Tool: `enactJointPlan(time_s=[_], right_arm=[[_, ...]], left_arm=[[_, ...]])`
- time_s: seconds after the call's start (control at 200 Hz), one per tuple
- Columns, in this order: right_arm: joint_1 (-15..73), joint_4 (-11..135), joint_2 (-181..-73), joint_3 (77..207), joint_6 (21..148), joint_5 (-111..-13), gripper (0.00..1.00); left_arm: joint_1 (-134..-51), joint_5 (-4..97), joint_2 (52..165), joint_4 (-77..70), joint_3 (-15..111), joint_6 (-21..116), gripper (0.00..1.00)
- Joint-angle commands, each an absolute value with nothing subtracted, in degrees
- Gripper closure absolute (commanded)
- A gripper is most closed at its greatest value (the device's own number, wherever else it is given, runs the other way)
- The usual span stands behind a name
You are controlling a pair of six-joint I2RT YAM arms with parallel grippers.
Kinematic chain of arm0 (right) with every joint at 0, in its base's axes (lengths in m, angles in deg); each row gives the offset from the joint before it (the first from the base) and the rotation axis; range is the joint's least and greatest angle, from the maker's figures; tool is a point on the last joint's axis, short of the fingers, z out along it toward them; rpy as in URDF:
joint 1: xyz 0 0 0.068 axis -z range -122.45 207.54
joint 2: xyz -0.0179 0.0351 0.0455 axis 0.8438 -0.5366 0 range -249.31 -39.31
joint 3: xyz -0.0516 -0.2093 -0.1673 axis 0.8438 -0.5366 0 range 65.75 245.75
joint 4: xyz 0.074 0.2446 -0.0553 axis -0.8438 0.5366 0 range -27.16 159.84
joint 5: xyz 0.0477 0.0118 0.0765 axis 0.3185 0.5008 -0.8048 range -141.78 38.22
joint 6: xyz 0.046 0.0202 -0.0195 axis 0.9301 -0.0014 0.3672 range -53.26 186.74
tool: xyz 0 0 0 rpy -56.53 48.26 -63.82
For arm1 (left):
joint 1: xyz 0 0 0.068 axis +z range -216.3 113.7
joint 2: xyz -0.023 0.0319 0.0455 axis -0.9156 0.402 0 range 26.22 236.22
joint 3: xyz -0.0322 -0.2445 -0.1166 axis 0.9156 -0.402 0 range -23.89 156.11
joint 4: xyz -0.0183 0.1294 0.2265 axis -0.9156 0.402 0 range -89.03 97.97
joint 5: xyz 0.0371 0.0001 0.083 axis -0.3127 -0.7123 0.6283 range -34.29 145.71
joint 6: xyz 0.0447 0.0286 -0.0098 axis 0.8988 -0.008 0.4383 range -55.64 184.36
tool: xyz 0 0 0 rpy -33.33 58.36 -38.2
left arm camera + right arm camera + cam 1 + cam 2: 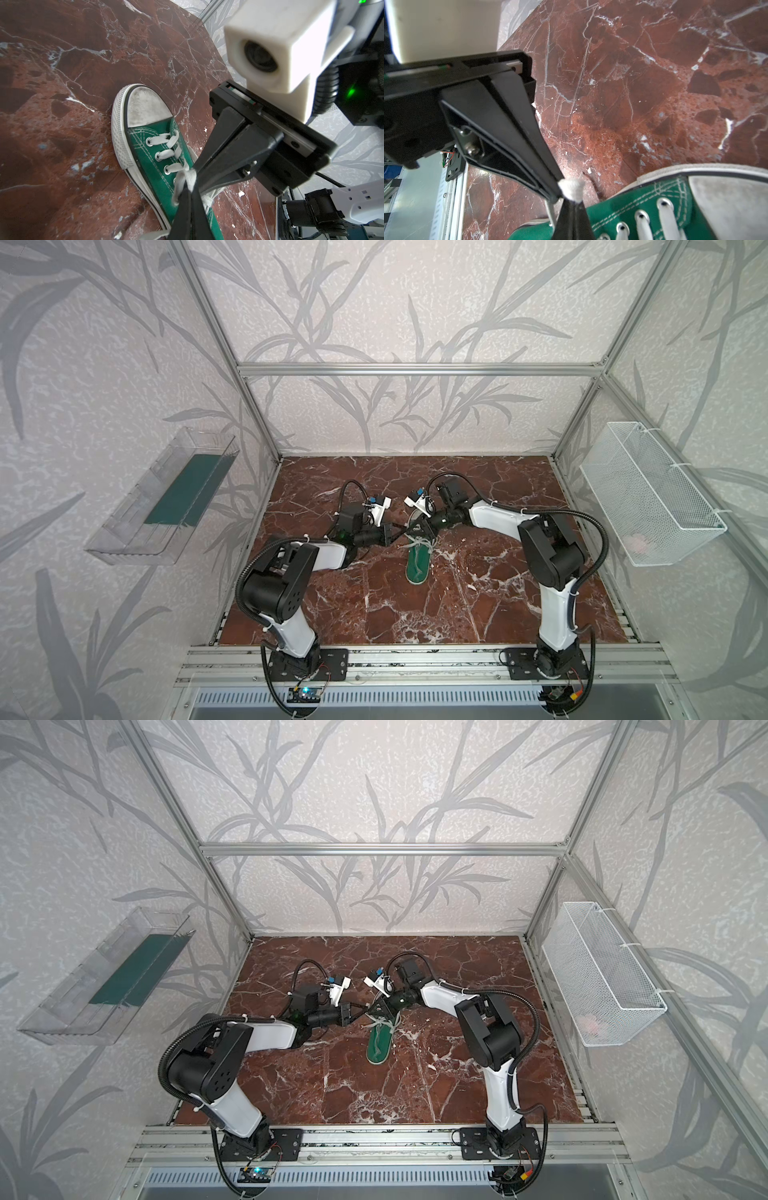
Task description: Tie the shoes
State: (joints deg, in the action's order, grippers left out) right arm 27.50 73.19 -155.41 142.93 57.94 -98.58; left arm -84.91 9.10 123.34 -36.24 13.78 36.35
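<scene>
A small green canvas sneaker [417, 568] lies mid-table on the red-brown marble tabletop [374, 605]. Its long axis runs near to far, with the heel near and the toe far. In both top views the toe is hidden under the right gripper [420, 529]. The wrist views show the scuffed white rubber toe cap [145, 108] and metal eyelets [158, 154]. The left gripper [190, 197] and the right gripper meet over the lacing, tips touching, each clenched on the white flat laces [572, 189]. Only the top views show loose lace trailing across the shoe's opening.
</scene>
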Motion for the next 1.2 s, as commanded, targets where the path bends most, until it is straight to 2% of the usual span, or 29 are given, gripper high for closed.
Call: enactJointPlan(time_s=[0.0,0.22,0.32,1.195], right_arm=[[27.88,71.48,-151.92,142.04,58.30,-97.18,1.00],[27.92,70.67,-150.18,141.55,58.66,-96.52,1.00],[27.90,70.39,-149.79,141.24,58.66,-96.34,1.00],[27.68,67.34,-149.70,142.29,61.02,-97.96,1.00]], left_arm=[[-84.58,9.27,120.97,-36.11,12.88,37.11,0.99],[-84.58,9.53,120.78,-36.01,12.24,36.88,0.97],[-84.67,9.47,120.95,-36.13,12.06,36.61,0.91],[-84.93,9.38,122.44,-38.76,11.44,35.16,0.88]])
